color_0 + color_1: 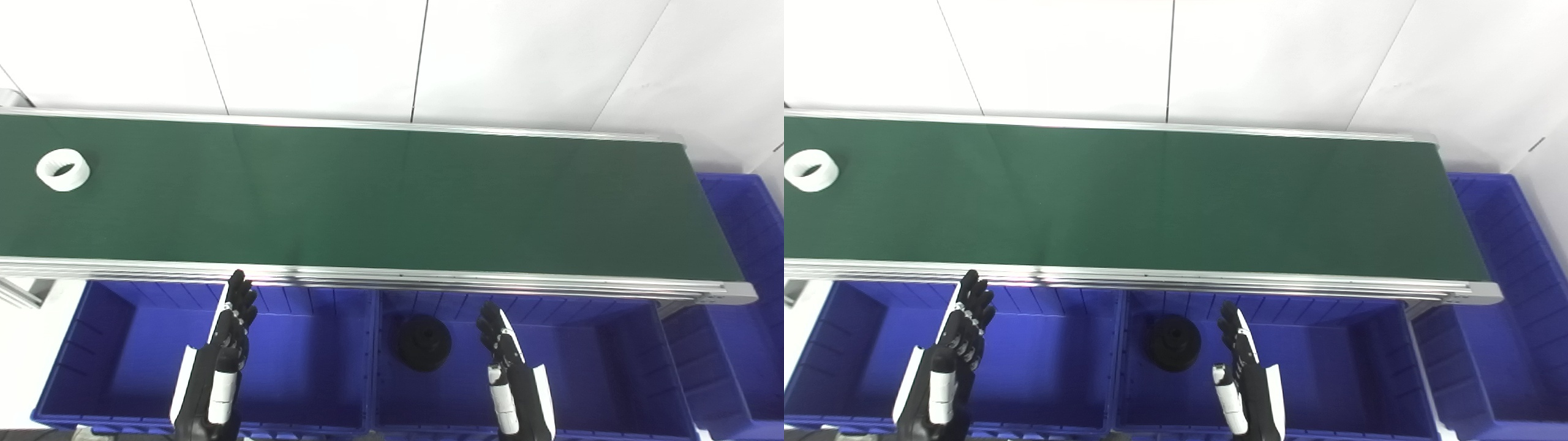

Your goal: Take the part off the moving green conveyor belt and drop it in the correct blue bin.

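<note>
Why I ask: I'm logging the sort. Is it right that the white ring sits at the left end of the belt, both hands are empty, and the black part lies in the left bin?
Not quite. The black part lies in the middle bin, beside the right hand, as the left eye view shows. The white ring is at the belt's left end, and the left hand is empty too.

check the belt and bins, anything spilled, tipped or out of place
Nothing stands out. The white plastic ring lies flat on the green conveyor belt, and the black round part sits inside a blue plastic bin.
</note>
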You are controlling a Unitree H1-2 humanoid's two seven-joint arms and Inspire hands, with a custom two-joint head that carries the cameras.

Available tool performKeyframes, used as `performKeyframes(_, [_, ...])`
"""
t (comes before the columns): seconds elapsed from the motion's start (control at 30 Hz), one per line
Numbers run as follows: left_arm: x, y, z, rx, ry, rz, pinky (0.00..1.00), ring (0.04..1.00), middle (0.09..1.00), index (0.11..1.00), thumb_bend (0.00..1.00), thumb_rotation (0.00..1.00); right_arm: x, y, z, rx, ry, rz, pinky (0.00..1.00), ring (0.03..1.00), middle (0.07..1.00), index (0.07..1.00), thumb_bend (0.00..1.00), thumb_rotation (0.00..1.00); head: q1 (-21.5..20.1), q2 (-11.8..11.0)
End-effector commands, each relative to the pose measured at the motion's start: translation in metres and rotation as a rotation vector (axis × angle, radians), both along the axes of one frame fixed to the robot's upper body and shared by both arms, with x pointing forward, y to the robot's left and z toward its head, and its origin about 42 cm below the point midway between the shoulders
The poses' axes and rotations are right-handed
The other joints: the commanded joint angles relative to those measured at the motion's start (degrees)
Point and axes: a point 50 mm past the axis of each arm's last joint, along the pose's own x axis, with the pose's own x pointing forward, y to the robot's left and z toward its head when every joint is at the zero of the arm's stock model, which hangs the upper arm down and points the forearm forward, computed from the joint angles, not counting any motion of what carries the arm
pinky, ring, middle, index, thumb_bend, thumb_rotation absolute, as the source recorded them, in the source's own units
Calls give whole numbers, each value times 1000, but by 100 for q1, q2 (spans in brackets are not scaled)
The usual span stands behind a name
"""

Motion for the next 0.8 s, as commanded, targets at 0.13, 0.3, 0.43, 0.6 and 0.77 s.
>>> performKeyframes(0.13, [1, -1, 5, -19, -37, -13, 1000, 1000, 1000, 1000, 821, 957, 3, 0, 4, 0, -32, 17, 931, 935, 948, 950, 860, 1000, 11, 5])
performKeyframes(0.3, [1, 0, 5, -20, -31, -19, 1000, 1000, 1000, 1000, 831, 949, 3, 0, 4, 4, -29, 15, 928, 930, 947, 949, 861, 1000, 15, -14])
performKeyframes(0.43, [1, 0, 3, -15, -31, -18, 1000, 1000, 1000, 1000, 825, 953, 3, 0, 3, 13, -29, 18, 931, 932, 949, 951, 859, 1000, 28, -49])
performKeyframes(0.6, [-2, -3, 0, -3, -33, -22, 1000, 1000, 1000, 1000, 829, 964, 1, -3, -1, 13, -25, 24, 929, 934, 949, 956, 857, 1000, 219, -253])
performKeyframes(0.77, [-3, -8, -5, -15, -27, -32, 1000, 1000, 1000, 1000, 801, 966, -1, -8, -5, 0, -14, 28, 927, 930, 949, 960, 859, 1000, 414, -424])
